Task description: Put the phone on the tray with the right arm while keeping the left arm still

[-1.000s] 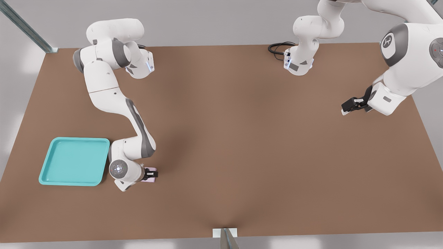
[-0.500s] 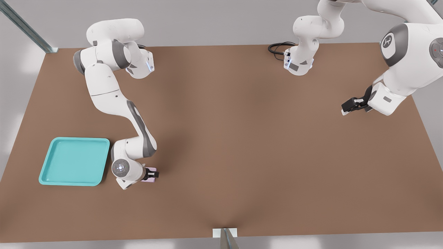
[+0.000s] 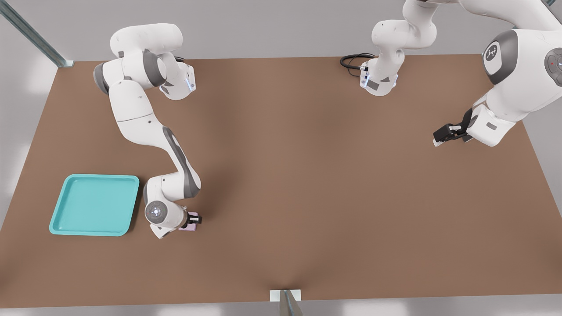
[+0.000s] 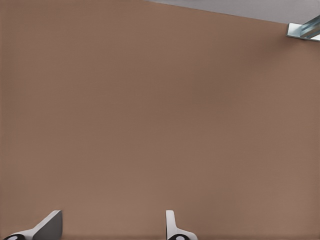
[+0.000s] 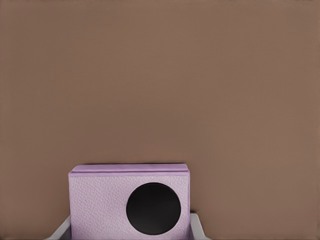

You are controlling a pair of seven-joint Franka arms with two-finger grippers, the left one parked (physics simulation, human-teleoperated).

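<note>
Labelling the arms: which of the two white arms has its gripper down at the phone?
The right arm, with plain grey panels and no logo; its gripper is at the pink phone, beside the turquoise tray.

The brown desk (image 3: pixel 307 184) carries the turquoise tray (image 3: pixel 94 204), lying apart from the gripper (image 3: pixel 192 218) jaws, and the pink phone (image 5: pixel 130 205) sits between them.

Bare table (image 3: pixel 307 197) apparently separates gripper (image 3: pixel 193 218) from tray (image 3: pixel 94 205).

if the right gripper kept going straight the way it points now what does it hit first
Nothing new: the gripper points down at the table with the phone already between its fingers, so it would likely press the phone against the tabletop.
</note>
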